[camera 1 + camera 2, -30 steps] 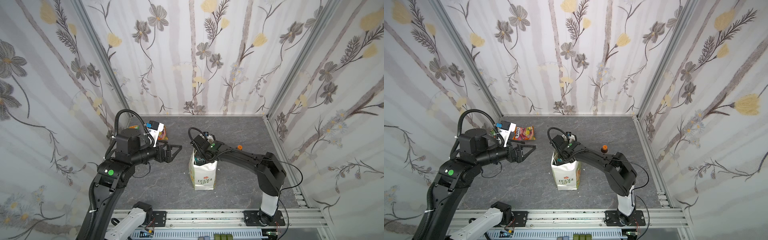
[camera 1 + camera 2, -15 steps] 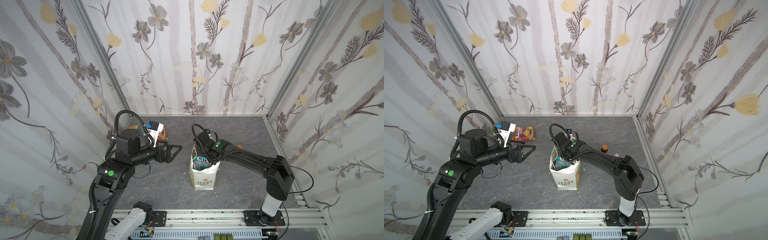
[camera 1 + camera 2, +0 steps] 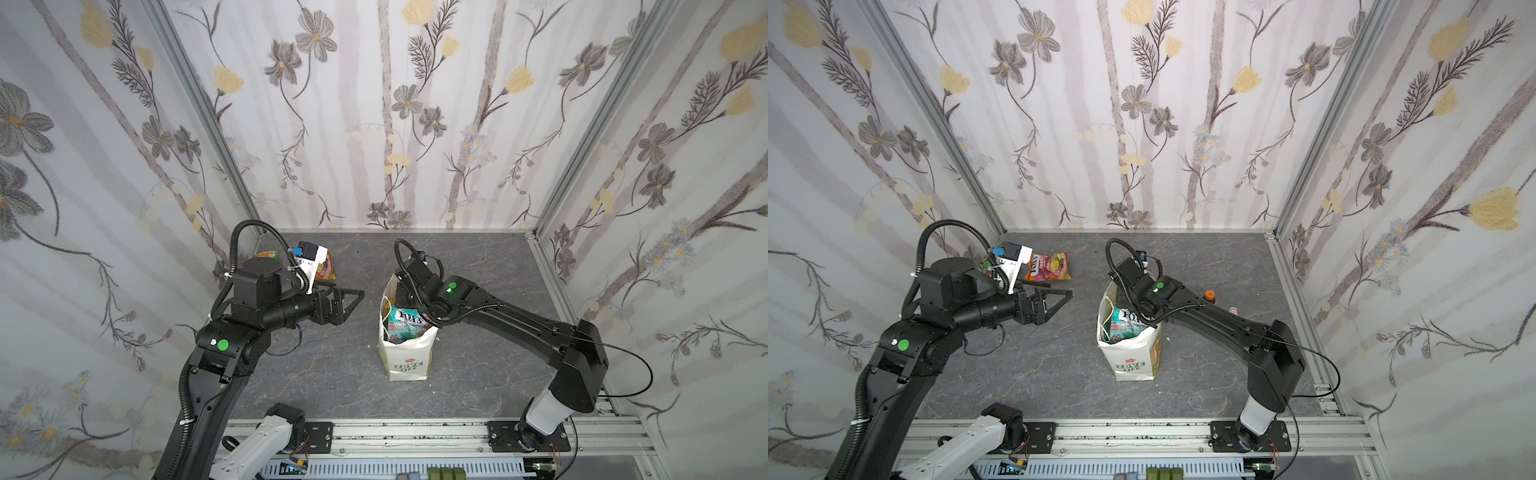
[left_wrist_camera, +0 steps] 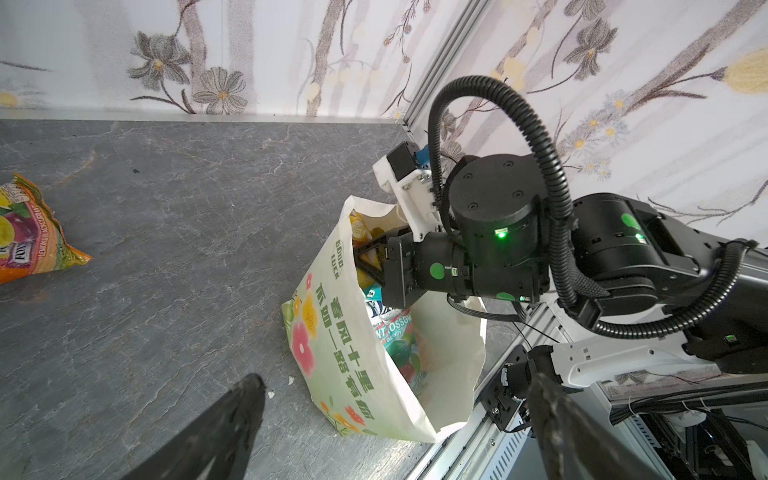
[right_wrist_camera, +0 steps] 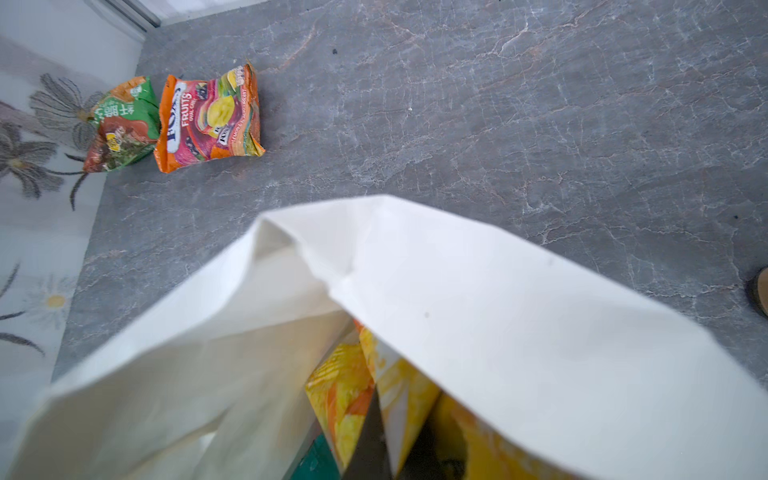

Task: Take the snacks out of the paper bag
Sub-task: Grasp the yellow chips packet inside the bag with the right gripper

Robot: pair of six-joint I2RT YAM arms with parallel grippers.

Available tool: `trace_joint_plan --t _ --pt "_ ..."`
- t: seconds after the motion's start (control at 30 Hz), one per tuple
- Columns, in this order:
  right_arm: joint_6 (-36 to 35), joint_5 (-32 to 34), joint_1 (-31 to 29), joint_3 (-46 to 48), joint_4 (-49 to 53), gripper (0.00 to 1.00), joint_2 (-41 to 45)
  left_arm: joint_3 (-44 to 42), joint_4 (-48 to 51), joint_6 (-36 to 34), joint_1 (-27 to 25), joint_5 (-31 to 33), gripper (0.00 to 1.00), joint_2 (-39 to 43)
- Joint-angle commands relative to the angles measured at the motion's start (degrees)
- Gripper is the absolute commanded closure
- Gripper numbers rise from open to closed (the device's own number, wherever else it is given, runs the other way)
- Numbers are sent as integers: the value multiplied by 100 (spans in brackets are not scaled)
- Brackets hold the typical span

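A tall white paper bag (image 3: 405, 359) with green letters stands on the grey stone-look table (image 3: 332, 386), nearest the front. A teal foil snack packet (image 3: 405, 323) pokes up inside it. The right gripper (image 4: 368, 255) is down in the bag's mouth, its jaws squeezed tight on a yellow crinkly packet (image 5: 399, 399). To the left, apart from the bag, the left gripper (image 3: 351, 291) hangs over the table with its jaws wide and nothing in them. A small brown bottle with an orange cap (image 3: 1208, 296) stands just past the right arm. Far back by the left wall, an orange fruit packet (image 3: 1048, 266) and a green packet (image 5: 120, 124) lie side by side.
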State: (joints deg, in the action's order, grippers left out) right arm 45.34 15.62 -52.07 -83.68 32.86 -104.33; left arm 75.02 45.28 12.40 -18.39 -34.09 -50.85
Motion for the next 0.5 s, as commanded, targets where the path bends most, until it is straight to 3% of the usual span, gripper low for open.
trace_joint_plan --t 0.0,0.47 --pt "22 -205 -4 -73 -240 100 136 -5 -221 43 2 -10 0 -8" --pt "12 -243 -4 -366 -157 100 614 -31 -323 139 2 -28 0 -13"
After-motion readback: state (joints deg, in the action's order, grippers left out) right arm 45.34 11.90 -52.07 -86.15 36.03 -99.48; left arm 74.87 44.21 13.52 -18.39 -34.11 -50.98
